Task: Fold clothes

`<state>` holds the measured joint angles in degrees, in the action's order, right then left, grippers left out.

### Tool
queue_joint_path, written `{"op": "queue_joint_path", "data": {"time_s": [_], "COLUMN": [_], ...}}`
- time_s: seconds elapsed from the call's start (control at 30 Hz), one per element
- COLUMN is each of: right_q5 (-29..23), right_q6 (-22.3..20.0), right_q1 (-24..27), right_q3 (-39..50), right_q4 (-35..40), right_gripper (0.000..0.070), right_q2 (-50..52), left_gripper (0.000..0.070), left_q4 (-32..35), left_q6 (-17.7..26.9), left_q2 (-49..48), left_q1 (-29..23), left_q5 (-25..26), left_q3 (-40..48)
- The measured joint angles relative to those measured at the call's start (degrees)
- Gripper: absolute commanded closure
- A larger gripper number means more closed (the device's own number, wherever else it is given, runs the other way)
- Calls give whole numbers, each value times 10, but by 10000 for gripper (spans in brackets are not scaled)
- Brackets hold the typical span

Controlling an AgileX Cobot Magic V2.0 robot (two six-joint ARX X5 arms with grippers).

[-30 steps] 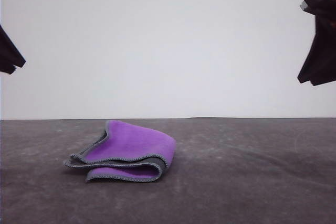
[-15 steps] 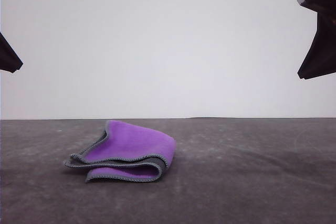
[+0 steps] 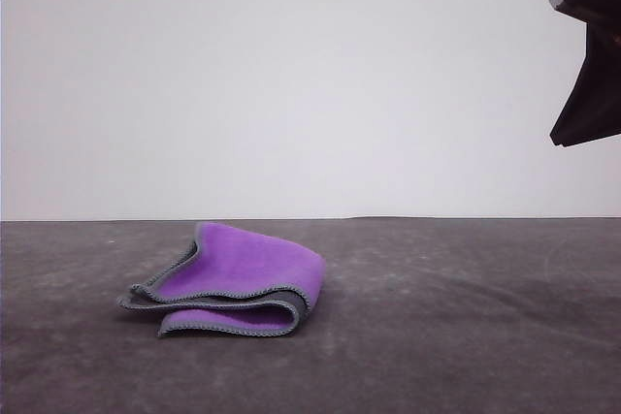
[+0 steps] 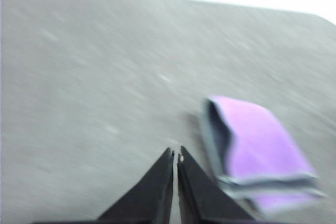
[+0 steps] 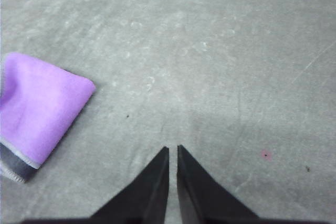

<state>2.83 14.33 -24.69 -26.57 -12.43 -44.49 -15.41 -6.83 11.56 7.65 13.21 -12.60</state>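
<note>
The clothes (image 3: 233, 278) are one small cloth, folded over with bright purple outward and dark grey layers with light stitched edging along the open side. It lies on the grey table left of centre. In the left wrist view the cloth (image 4: 257, 156) sits beside my left gripper (image 4: 175, 154), which is shut, holds nothing and is high above the table. My right gripper (image 5: 172, 149) is shut and bare too, well off from the cloth (image 5: 39, 108). The right arm (image 3: 590, 65) hangs high at the right edge of the front view.
The dark grey table top (image 3: 456, 336) stretches wide around the cloth, with a plain white wall (image 3: 310, 75) behind. A small pink speck (image 5: 266, 154) marks the surface near the right gripper.
The left arm has slid out past the left edge of the front view. The right arm rose slightly and now holds. The cloth has not moved.
</note>
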Motion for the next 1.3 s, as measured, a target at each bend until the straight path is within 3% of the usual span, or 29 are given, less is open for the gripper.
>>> {"op": "queue_joint_path", "data": {"time_s": [0.17, 0.37, 0.53, 1.3], "right_q5": [0, 0, 0, 0], "right_q6": [0, 0, 0, 0], "right_q1": [0, 0, 0, 0], "right_q3": [0, 0, 0, 0], "right_q4": [0, 0, 1, 3], "right_gripper": [676, 676, 676, 676], "right_q2": [0, 0, 0, 0], "left_gripper": [700, 700, 700, 700], "left_q4": [7, 10, 49, 50], "left_q6": [44, 54, 48, 47], "left_q2": [-50, -106, -113, -113], "left_q1": [-45, -58, -66, -67], "left_q5": [-48, -130, -133, -133], "left_q3": [40, 83, 108, 107]}}
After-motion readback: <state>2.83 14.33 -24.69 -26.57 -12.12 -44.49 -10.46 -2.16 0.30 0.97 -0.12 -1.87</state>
